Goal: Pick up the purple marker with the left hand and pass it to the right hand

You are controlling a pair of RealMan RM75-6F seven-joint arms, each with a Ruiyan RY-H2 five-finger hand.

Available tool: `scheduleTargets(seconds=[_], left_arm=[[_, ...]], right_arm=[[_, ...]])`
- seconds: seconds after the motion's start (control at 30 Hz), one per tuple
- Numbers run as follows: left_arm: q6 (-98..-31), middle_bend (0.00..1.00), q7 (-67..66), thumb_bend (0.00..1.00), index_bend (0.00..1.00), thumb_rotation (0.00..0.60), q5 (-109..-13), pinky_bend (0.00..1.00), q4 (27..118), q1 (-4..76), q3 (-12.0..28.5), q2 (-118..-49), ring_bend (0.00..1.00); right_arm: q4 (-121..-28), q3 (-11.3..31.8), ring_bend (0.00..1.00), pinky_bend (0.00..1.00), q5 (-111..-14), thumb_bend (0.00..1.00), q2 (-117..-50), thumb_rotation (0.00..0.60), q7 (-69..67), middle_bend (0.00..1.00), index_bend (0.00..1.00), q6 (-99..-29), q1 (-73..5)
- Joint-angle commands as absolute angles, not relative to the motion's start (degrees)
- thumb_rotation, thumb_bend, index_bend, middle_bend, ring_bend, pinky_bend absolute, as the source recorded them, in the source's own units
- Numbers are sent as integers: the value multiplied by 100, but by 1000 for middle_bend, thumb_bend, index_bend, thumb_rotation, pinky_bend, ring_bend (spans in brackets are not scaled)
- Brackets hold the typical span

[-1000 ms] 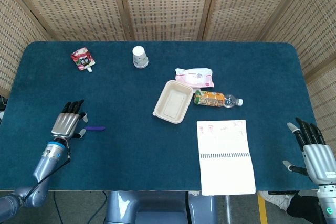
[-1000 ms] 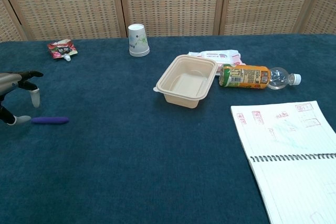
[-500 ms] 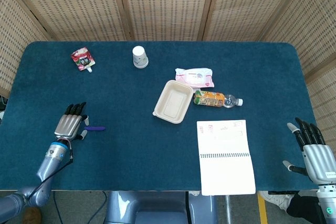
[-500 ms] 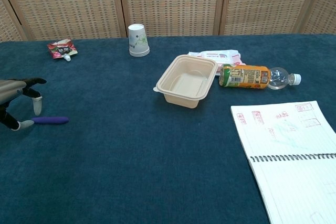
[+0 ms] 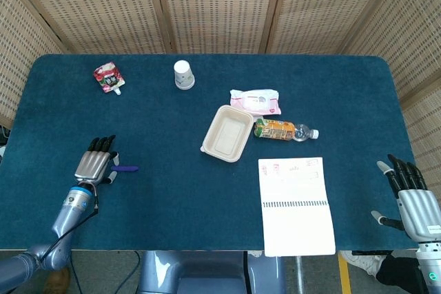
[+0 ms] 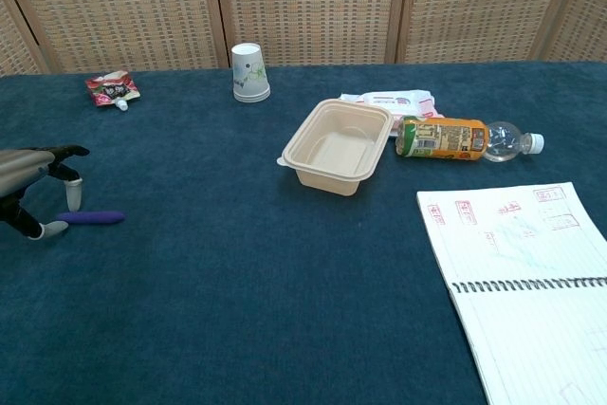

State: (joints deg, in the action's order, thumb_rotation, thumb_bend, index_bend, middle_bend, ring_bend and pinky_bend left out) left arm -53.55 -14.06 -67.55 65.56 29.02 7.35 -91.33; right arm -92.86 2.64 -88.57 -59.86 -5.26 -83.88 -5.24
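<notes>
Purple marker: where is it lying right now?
The marker lies flat on the table's left side, just beside the left hand's fingertips and far left of the tray.

Both robot hands, left (image 5: pixel 95 164) and right (image 5: pixel 411 194), spread-fingered.

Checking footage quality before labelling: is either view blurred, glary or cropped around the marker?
Head view: evenly lit, sharp, no glare; purple marker small but distinct beside the left hand. Chest view: also sharp, soft shadows; the left hand is cut by the frame edge, marker fully visible.
</notes>
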Motion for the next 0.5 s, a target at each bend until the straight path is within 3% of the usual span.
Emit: scheduleTargets(seconds=[0.03,0.5], left_arm=[[-5331,0,-1406,372,508,600,-6744,0,6526,2912,715,-9150,0],[-5354,0,-1442,415,538,600,-6718,0,6391,2952,689,-9283,0]], right_arm=[[-9282,263,0,0,-8855,0,-5983,600,-537,0,126,-8387,-524],[-9276,259,0,0,-8841,0,-5970,600,-578,0,126,-8358,-535]])
